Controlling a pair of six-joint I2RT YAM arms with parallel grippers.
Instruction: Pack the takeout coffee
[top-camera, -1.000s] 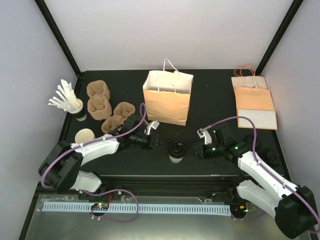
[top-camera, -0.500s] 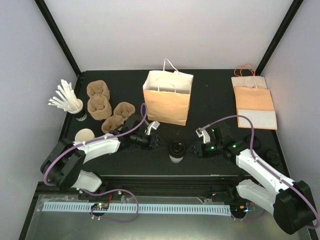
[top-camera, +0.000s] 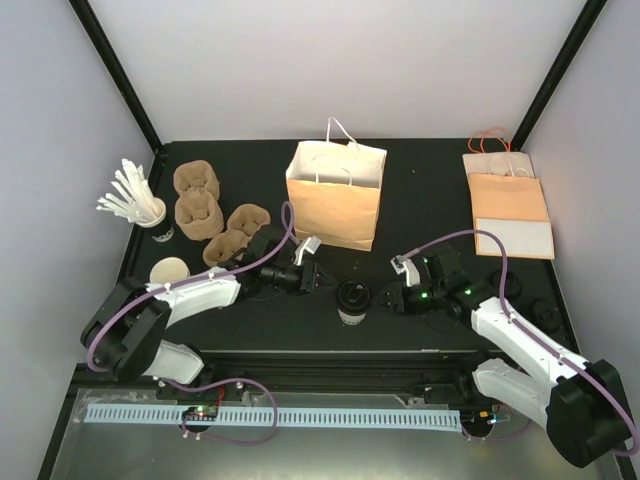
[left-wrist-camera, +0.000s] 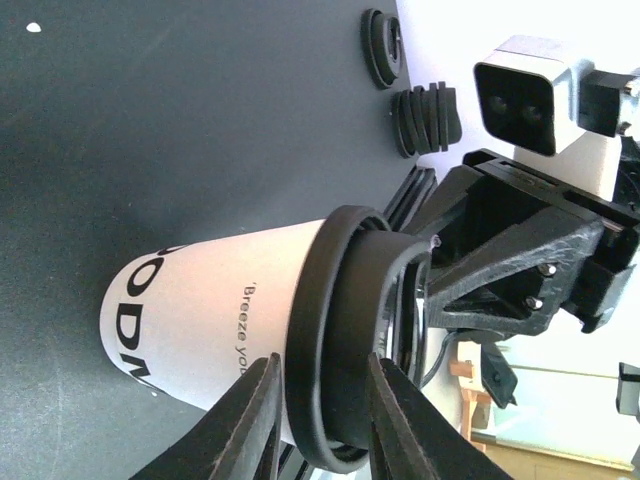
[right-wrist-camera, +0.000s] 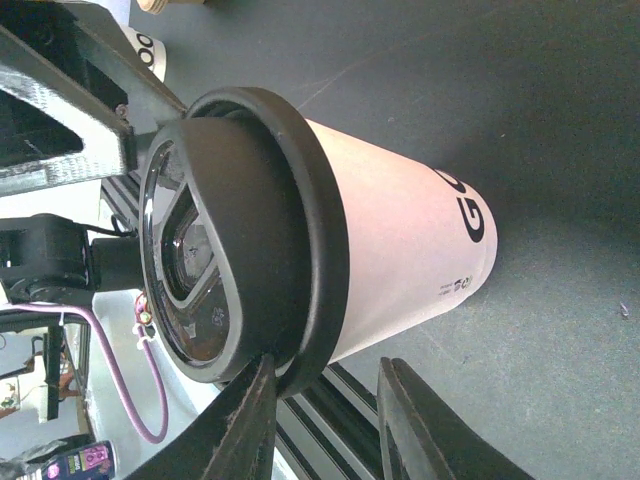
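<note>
The takeout coffee (top-camera: 352, 300), a white paper cup with a black lid, stands upright near the table's front edge, in front of the brown paper bag (top-camera: 335, 195). My left gripper (top-camera: 320, 281) is close on its left. In the left wrist view the cup (left-wrist-camera: 215, 320) fills the frame and the lid's rim shows in the gap of my left gripper (left-wrist-camera: 322, 362), which is open. I cannot tell if the fingers touch it. My right gripper (top-camera: 387, 297) sits just right of the cup. Its wrist view shows the lid (right-wrist-camera: 235, 240) just past the open right gripper (right-wrist-camera: 330, 365), nothing clamped.
Flat paper bags (top-camera: 510, 205) lie at the back right. A dark cup of white stirrers (top-camera: 135, 205), brown pulp carriers (top-camera: 205, 210) and a lidless white cup (top-camera: 169, 272) stand at the left. Spare black lids (top-camera: 545, 310) lie at the right.
Both grippers have crept inward toward the cup, the left one rightward and the right one leftward. The cup has not moved.
</note>
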